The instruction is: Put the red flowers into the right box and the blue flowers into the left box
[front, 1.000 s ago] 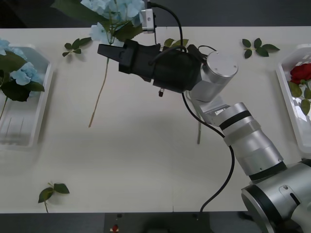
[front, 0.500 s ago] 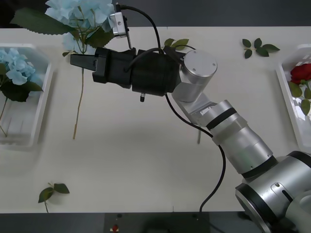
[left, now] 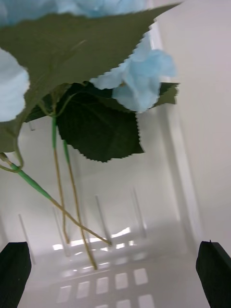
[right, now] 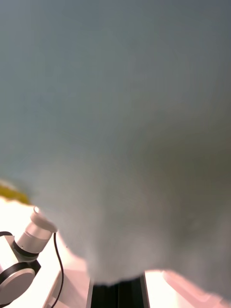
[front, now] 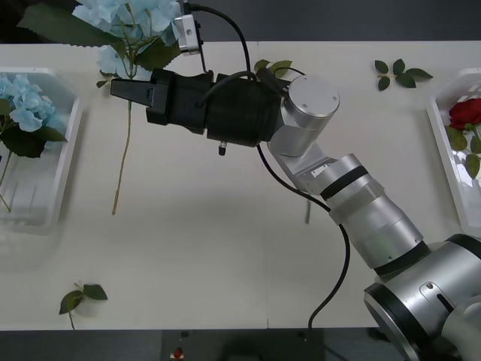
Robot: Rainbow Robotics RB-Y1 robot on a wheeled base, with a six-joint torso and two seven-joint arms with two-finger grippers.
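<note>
The blue flower [front: 124,19] hangs in the air over the far left part of the table [front: 225,263], its long stem dangling just beside the left box [front: 30,199] and not yet over it. The right gripper [front: 126,90], reached across from the other side, looks pinched together on that stem. Other blue flowers [front: 26,105] already lie in the left box, and the left gripper [left: 114,252] hovers over them with its fingers spread. A red flower [front: 466,113] lies in the right box [front: 443,143]. Only loose leaf sprigs [front: 397,73] and a long green stem, partly hidden by the right arm, lie on the bare table, so I'd say this drop is among the last.
</note>
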